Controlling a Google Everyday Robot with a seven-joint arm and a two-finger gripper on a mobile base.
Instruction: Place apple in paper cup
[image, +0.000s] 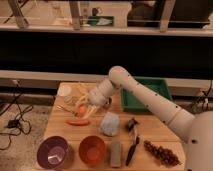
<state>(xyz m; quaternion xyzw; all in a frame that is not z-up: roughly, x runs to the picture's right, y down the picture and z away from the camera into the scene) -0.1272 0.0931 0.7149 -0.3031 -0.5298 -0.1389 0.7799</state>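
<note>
Tabletop (155, 131): pincer (83, 111) grips half-hidden apple (81, 109).

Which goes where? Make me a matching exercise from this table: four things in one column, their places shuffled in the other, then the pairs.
Things:
1. apple
2. paper cup
3. purple bowl
4. green bin

Places:
A. near left corner of the table
B. far right side
C. held in the gripper, over the table's left half
D. far left corner

Pairs: 1-C, 2-D, 3-A, 4-B
</note>
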